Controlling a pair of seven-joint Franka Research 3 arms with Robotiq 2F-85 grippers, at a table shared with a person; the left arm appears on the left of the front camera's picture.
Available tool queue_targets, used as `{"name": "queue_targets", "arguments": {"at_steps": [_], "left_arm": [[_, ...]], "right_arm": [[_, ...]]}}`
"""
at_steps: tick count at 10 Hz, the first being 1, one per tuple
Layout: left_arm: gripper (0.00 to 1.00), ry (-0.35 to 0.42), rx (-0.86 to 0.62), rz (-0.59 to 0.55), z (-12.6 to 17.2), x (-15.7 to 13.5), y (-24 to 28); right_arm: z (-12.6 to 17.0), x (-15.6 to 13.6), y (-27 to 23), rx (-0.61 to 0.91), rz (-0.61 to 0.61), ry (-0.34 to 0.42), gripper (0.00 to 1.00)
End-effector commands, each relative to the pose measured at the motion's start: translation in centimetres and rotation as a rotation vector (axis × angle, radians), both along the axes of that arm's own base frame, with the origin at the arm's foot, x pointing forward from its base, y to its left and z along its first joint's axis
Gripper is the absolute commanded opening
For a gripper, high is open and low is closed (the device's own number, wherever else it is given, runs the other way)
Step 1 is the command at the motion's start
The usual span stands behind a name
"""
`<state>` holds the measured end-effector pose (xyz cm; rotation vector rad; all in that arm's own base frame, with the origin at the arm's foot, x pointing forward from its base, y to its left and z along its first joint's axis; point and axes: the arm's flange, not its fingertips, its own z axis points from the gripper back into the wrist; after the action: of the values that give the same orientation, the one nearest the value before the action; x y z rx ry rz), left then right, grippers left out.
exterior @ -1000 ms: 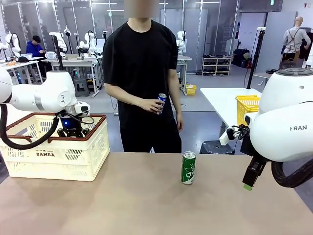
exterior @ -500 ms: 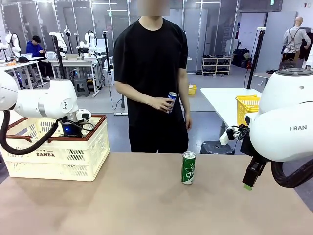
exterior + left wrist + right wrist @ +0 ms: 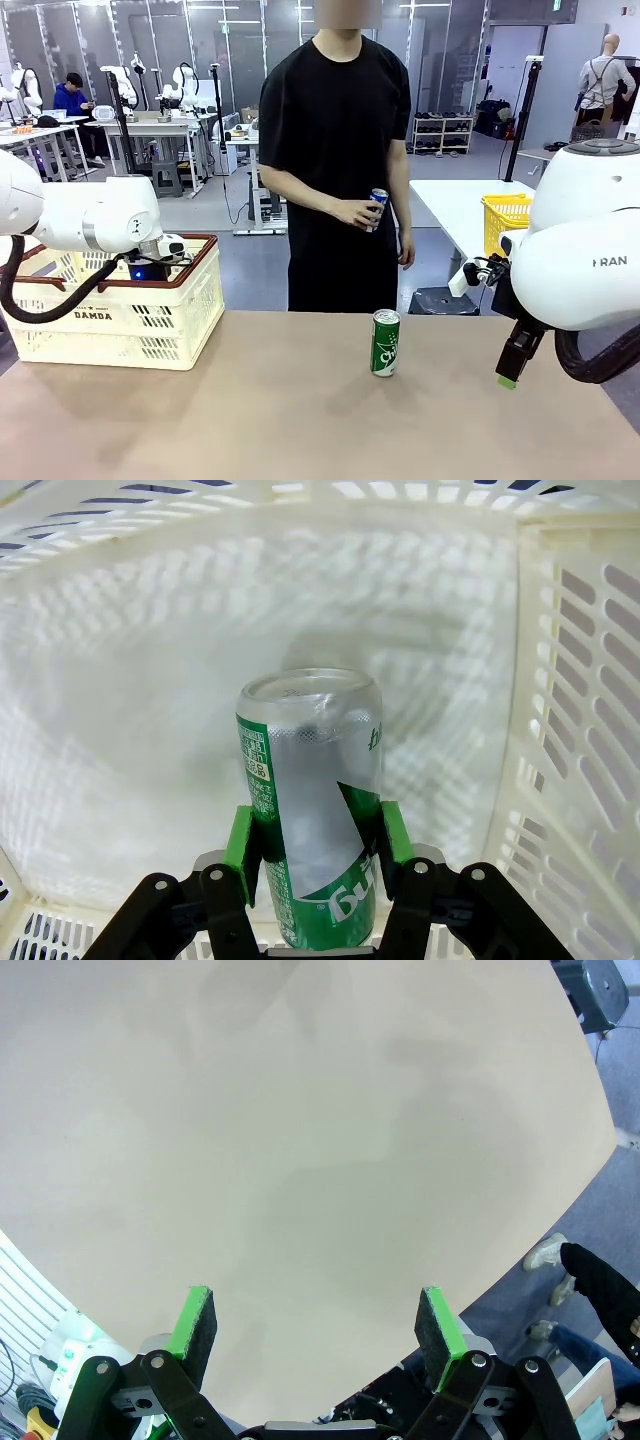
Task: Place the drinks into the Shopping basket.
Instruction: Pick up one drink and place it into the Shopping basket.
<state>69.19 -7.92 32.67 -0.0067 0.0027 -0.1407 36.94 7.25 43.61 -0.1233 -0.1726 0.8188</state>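
Robotics laboratory in an open hall. A white left arm (image 3: pixel 95 215) and a white right arm (image 3: pixel 585 265) flank a beige surface (image 3: pixel 300 420) bearing a cream Shopping basket (image 3: pixel 120 322). Behind them, a grey floor (image 3: pixel 425 215) carries rows of worktables (image 3: pixel 165 127), one with a seated person (image 3: pixel 72 97), a low shelf rack (image 3: pixel 443 133), a black pole stand (image 3: pixel 520 120) and a white table (image 3: pixel 450 205) holding a yellow mesh basket (image 3: pixel 505 218). Glazed partitions (image 3: pixel 440 60) line the back.

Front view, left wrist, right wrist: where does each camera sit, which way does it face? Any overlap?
Front: between the arms, facing across the tan table at the person holding a blue-and-white can; white left arm and right arm show.
Left wrist: looks into the cream slotted plastic basket; left gripper shut on a green aluminium can.
Right wrist: looks down at the table; right gripper open.
Shared: basket, front and left wrist; table, front and right wrist.
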Motion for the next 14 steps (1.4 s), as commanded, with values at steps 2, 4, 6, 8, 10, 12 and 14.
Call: {"name": "queue_targets", "arguments": {"at_steps": [2,4,6,8,10,12,14], "left_arm": [[0.57,-0.002,-0.04,-0.002,-1.2,0.9,0.5],[0.57,0.013,-0.044,-0.01,-1.5,0.9,0.3],[0.77,0.004,-0.073,-0.009,-0.8,1.1,0.1],[0.97,-0.006,-0.067,-0.008,-0.2,1.2,0.0],[1.0,-0.03,-0.061,0.007,0.5,1.2,-0.1],[1.0,-0.063,-0.056,0.045,2.3,1.0,-0.3],[1.0,-0.027,-0.03,0.013,0.9,0.9,-0.2]], "right_arm": [[0.0,0.0,-0.1,-0.006,0.006,0.002,1.0],[0.0,0.0,-0.1,-0.006,0.006,0.002,1.0],[0.0,0.0,-0.1,-0.006,0.006,0.002,1.0],[0.0,0.0,-0.1,-0.006,0.006,0.002,1.0],[0.0,0.0,-0.1,-0.006,0.006,0.002,1.0],[0.0,0.0,-0.1,-0.006,0.006,0.002,1.0],[0.0,0.0,-0.1,-0.006,0.006,0.002,1.0]]}}
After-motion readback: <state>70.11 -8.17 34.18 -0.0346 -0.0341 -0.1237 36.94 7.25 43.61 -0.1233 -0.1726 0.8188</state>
